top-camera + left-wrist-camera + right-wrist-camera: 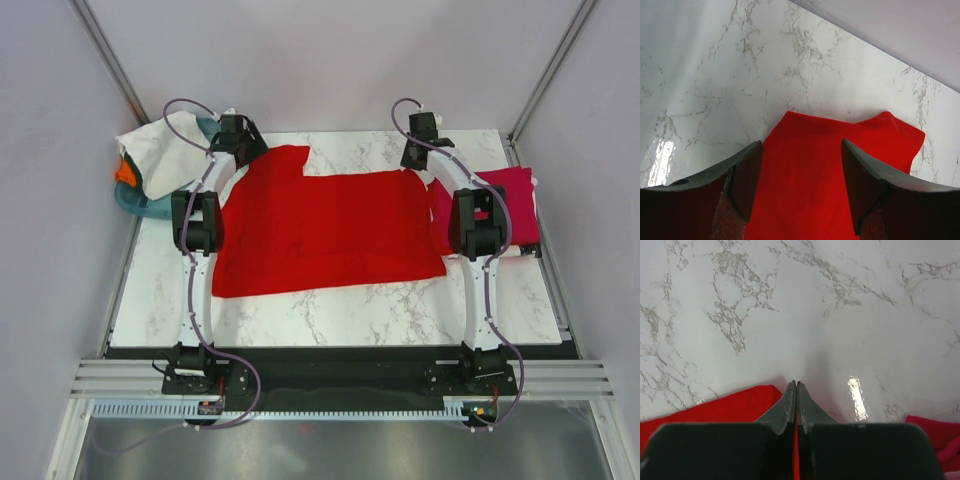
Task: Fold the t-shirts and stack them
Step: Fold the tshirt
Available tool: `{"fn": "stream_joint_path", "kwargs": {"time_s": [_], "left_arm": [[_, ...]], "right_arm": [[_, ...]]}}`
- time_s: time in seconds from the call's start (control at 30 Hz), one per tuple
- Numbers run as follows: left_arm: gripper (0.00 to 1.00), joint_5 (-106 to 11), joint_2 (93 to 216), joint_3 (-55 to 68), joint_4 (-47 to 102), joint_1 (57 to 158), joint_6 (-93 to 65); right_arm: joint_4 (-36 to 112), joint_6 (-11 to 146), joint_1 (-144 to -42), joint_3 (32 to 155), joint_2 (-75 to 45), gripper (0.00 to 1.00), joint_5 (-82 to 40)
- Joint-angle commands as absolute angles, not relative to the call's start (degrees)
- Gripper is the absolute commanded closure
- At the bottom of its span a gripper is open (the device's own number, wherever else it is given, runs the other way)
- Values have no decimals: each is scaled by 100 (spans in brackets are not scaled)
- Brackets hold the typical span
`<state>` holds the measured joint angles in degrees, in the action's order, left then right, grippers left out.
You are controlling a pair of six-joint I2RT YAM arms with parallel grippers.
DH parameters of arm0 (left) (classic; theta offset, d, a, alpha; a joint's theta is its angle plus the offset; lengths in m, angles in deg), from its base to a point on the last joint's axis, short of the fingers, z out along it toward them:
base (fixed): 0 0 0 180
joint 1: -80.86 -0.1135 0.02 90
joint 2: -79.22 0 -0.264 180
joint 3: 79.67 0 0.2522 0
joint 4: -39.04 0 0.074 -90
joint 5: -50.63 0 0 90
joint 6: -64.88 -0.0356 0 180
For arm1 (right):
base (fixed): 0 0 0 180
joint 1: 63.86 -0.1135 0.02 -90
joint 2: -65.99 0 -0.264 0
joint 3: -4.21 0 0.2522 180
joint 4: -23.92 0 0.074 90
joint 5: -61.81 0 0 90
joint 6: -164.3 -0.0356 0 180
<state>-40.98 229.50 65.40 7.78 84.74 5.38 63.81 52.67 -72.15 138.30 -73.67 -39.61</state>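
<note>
A: Shows red t-shirt [320, 230] flat on surface [330, 310]; right claw [796, 387] clamped on far right edge, left claw [801, 150] apart above far left sleeve.
B: Risks a crooked fold if pulled with left corner unheld.

bright red t-shirt [330, 230], white marbled table [340, 310]

Red t-shirt [320, 235] spread flat centre, crimson one [515, 200] right, white one [160, 150] left

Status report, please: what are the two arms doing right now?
Left tool open over red shirt's far corner. Right tool shut on its other far corner. Shirt spread flat. Crimson shirt close on the right.
</note>
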Motion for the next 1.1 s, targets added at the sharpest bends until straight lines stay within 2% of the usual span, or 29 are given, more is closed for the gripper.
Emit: {"fn": "stream_joint_path", "kwargs": {"time_s": [0.0, 0.1, 0.13, 0.17, 0.27, 0.3, 0.33, 0.5, 0.8, 1.07], "left_arm": [[29, -4147, 22916, 6637, 541, 8472, 546], [40, -4481, 23030, 6742, 559, 8534, 591], [49, -4587, 23074, 6812, 568, 8543, 599], [52, -4640, 23092, 6839, 594, 8560, 600], [76, -4807, 23127, 6821, 874, 8578, 687], [92, -4807, 23127, 6821, 980, 8569, 696], [98, -4790, 23118, 6830, 998, 8561, 705], [98, -4825, 22856, 6786, 1156, 8481, 688], [98, -4921, 21950, 5987, 1781, 8464, 389], [98, -5089, 20827, 4854, 1921, 8473, 248]], "right_arm": [[6308, 5285, -7212, 13733, -6954, 98, -3961], [6299, 5276, -7221, 13723, -6954, 99, -3953], [6290, 5276, -7221, 13723, -6963, 99, -3927], [6299, 5276, -7221, 13723, -6963, 99, -3926], [6308, 5268, -7221, 13715, -6945, 99, -3891], [6308, 5276, -7212, 13689, -6902, 99, -3882], [6308, 5285, -7221, 13671, -6884, 99, -3874], [6290, 5276, -7212, 13627, -6770, 100, -3821], [6308, 5206, -7212, 13451, -6471, 100, -3680], [6317, 4838, -7212, 13082, -6163, 100, -3707]]}}
